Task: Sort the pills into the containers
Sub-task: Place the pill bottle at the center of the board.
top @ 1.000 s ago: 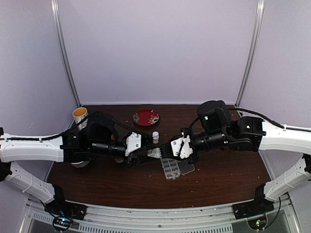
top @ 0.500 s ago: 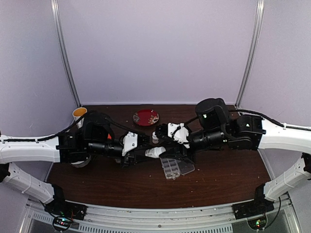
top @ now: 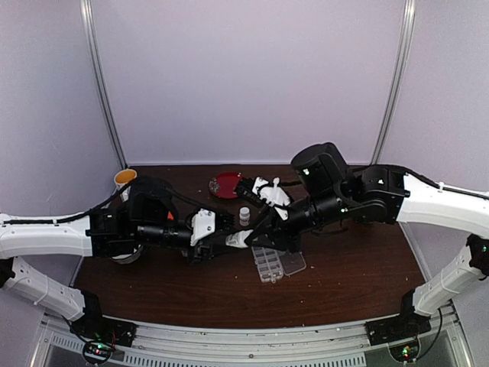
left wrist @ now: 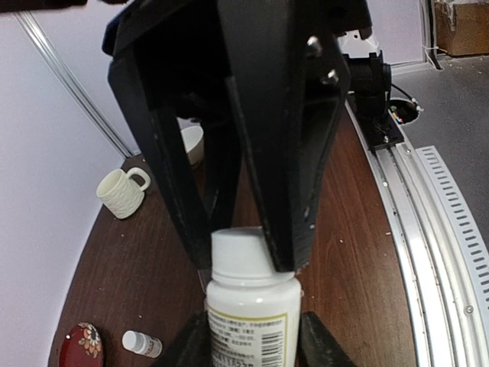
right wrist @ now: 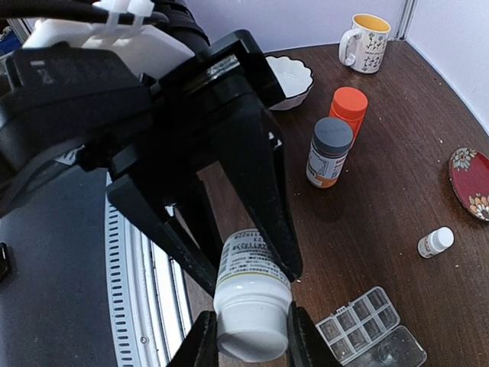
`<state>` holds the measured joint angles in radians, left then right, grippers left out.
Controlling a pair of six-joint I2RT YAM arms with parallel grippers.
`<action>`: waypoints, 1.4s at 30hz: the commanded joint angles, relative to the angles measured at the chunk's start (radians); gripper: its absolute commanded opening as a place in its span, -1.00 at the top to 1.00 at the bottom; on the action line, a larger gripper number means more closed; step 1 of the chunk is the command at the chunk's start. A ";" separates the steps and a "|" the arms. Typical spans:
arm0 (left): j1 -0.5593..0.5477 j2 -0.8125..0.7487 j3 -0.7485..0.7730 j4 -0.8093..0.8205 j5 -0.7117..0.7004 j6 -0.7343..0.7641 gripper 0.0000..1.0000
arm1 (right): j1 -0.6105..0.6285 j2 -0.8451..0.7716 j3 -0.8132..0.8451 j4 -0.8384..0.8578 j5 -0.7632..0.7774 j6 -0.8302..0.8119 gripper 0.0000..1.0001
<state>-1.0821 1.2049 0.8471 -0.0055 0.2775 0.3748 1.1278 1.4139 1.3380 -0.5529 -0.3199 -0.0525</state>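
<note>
left of the white bottle [left wrist: 252,313], the left gripper [left wrist: 250,344] pinches the labelled body between both jaws, holding it level above the dark wooden table [top: 160,287]. at the bottle's right end, the right gripper [right wrist: 248,338] meets it head-on, jaws clamped on the sides of the cap [left wrist: 241,248]. just right of the bottle, down on the table, lies the clear organizer box [right wrist: 353,321], its cells [top: 267,267] facing up and its hinged lid [right wrist: 393,352] folded open alongside.

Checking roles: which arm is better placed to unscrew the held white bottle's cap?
Right: the right gripper pinches the cap, while the left gripper clamps the white bottle by its body.
</note>
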 commanded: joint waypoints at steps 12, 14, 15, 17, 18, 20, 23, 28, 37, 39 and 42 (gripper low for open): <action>-0.003 -0.044 -0.047 0.263 -0.423 -0.197 -0.95 | -0.406 0.091 0.088 -0.489 0.212 0.034 0.89; 0.007 -0.025 -0.022 0.224 -0.468 -0.242 -0.95 | -0.457 0.126 0.087 -0.514 0.246 0.026 0.86; 0.013 -0.010 -0.004 0.199 -0.476 -0.270 -0.95 | -0.483 0.144 0.086 -0.517 0.252 0.023 0.86; 0.028 0.026 0.046 0.137 -0.487 -0.328 -0.95 | -0.533 0.188 0.081 -0.508 0.266 0.017 0.85; 0.034 0.046 0.073 0.101 -0.495 -0.353 -0.95 | -0.556 0.211 0.083 -0.499 0.279 0.019 0.85; 0.043 0.077 0.105 0.066 -0.497 -0.371 -0.95 | -0.587 0.261 0.100 -0.485 0.300 0.025 0.84; 0.050 0.109 0.118 0.066 -0.487 -0.397 -0.95 | -0.620 0.338 0.131 -0.455 0.286 0.039 0.80; 0.093 0.228 0.225 -0.066 -0.465 -0.491 -0.95 | -0.648 0.441 0.157 -0.404 0.266 0.038 0.73; 0.111 0.408 0.417 -0.247 -0.536 -0.566 -0.95 | -0.654 0.491 0.154 -0.368 0.282 0.030 0.26; 0.112 0.419 0.429 -0.253 -0.553 -0.577 -0.95 | -0.655 0.489 0.157 -0.364 0.283 0.027 0.02; 0.119 0.432 0.438 -0.247 -0.572 -0.582 -0.95 | -0.655 0.472 0.160 -0.352 0.278 0.023 -0.35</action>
<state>-0.9798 1.6268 1.2442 -0.2356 -0.2462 -0.1707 0.4797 1.8965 1.4677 -0.9318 -0.0601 -0.0250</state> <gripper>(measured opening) 0.976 0.575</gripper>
